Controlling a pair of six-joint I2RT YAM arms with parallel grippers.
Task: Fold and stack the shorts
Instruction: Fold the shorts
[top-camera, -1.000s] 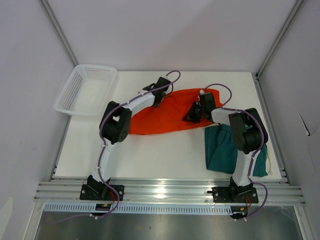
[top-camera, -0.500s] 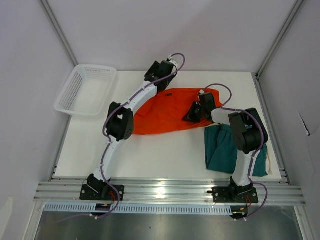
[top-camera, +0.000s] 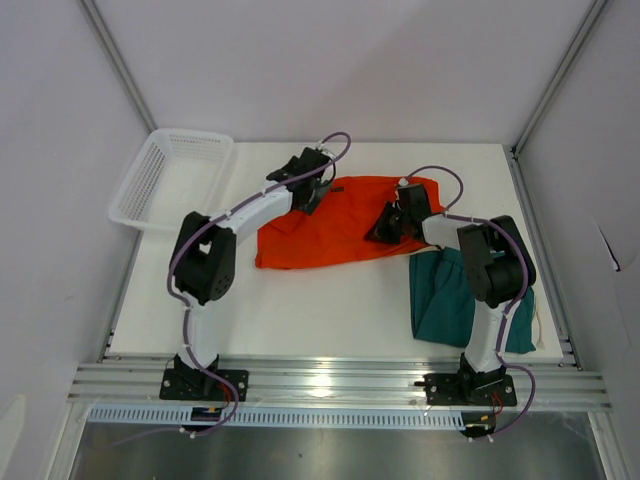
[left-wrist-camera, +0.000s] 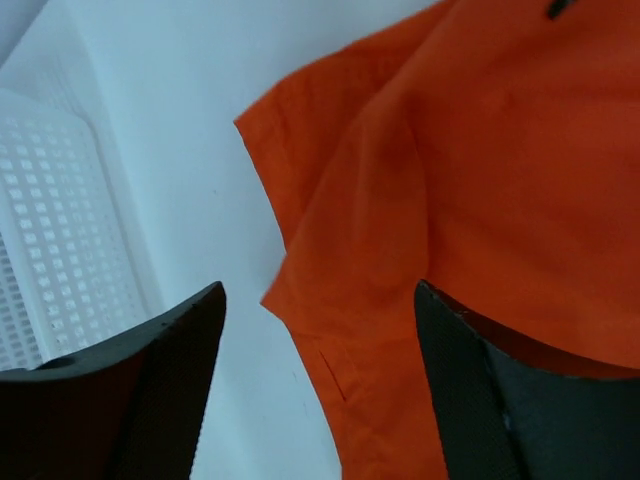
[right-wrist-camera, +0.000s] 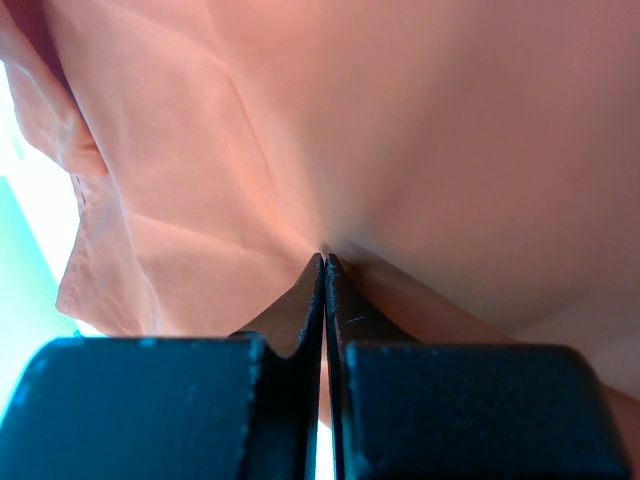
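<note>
Over orange shorts corner: I'm hovering left gripper wide apart, empty; right gripper pinching cloth. Mid-fold; corner pinch probably next.

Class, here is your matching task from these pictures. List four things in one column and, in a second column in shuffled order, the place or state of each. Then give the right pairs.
Column one:
1. orange shorts
2. teal shorts
3. white basket
4. left tool

Column two:
A. at the far left corner of the table
B. open, above an edge of orange fabric
C. on the near right part of the table
D. mid-table, pinched by the shut right tool

Pairs: 1-D, 2-C, 3-A, 4-B
</note>
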